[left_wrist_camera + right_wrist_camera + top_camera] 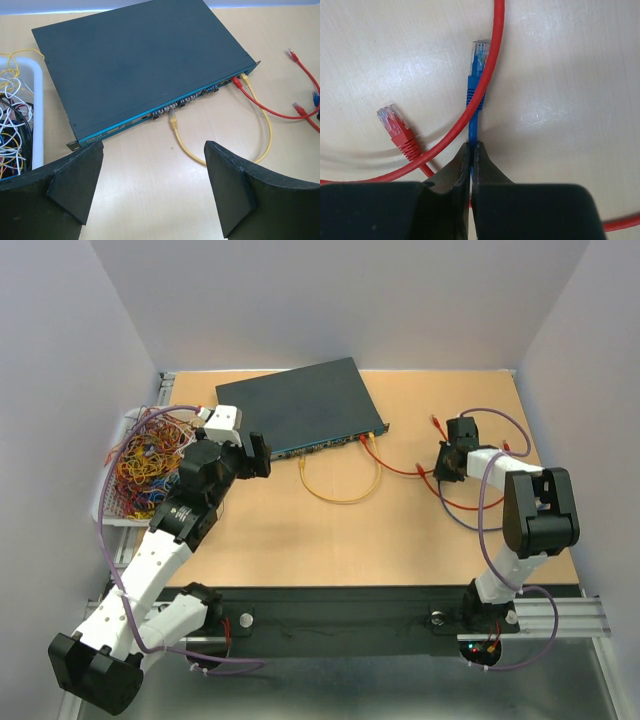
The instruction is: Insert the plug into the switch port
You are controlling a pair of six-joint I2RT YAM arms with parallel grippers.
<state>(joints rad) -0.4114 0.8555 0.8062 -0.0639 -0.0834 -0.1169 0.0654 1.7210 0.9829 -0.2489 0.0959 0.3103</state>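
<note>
The switch [300, 405] is a flat dark blue-grey box lying at the back of the table, its port row [185, 102] facing the front. A yellow cable [175, 125] and a red cable [237, 82] sit in its ports. In the right wrist view a blue plug [479, 60] lies on the table with a red cable [490, 75] crossing over it. My right gripper [471, 146] is shut on the blue cable [474, 125] just behind that plug. My left gripper [152, 150] stands open and empty at the switch's front left corner.
A white wire basket [112, 510] full of tangled cables stands at the left edge. A loose red plug [395, 125] lies left of the blue one. Red cable loops [450, 502] trail around the right gripper [445, 462]. The yellow cable loops forward on the table [340, 495].
</note>
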